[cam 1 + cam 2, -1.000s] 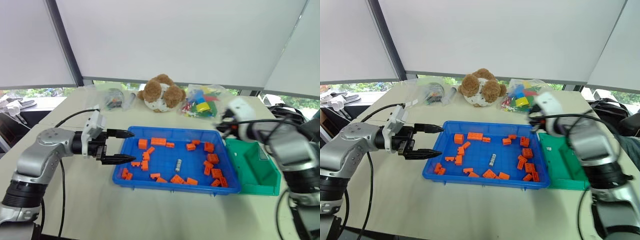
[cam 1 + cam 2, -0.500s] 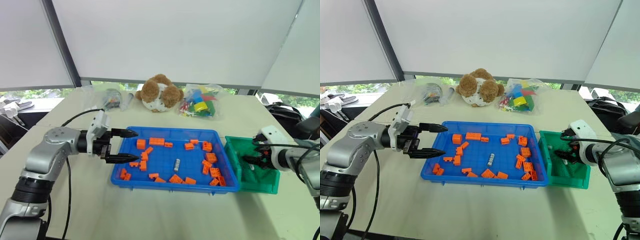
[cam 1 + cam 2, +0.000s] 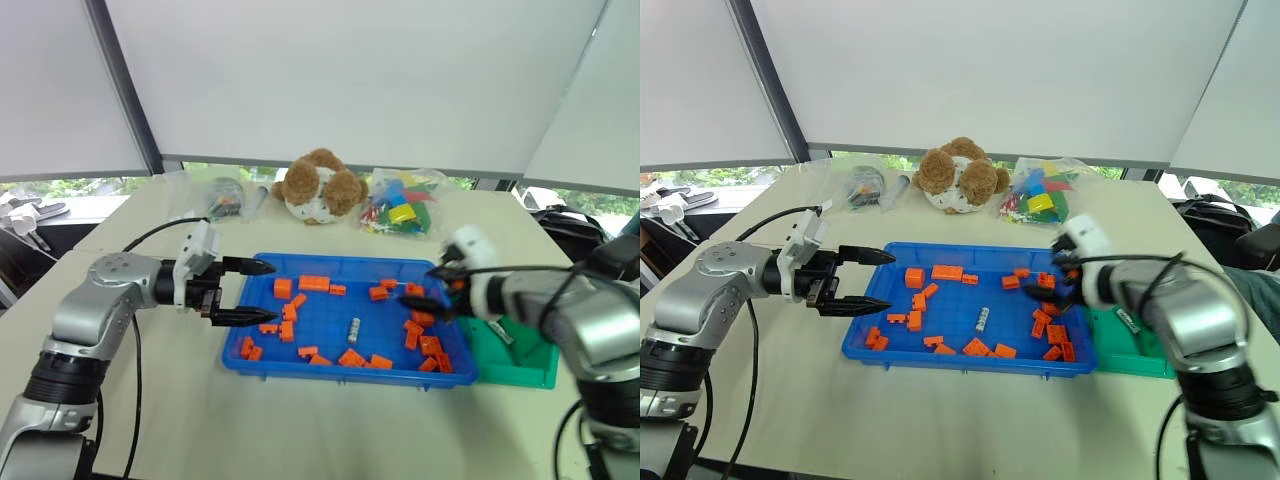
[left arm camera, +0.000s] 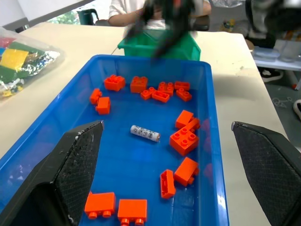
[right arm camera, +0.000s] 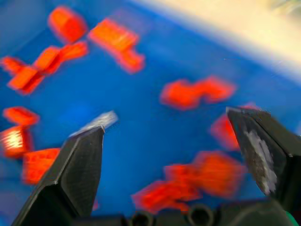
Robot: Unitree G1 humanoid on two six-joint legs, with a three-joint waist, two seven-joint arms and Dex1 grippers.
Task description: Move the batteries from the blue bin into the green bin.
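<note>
black right gripper [image 3: 1048,288] agape over blue bin [image 3: 940,353]

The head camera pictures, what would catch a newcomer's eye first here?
The bright blue bin in the middle of the table, strewn with orange bricks around one silver battery. An open claw hangs over each end of it: the left claw and the right claw. Behind it sits a brown stuffed toy; the green bin stands against its right end.
</note>
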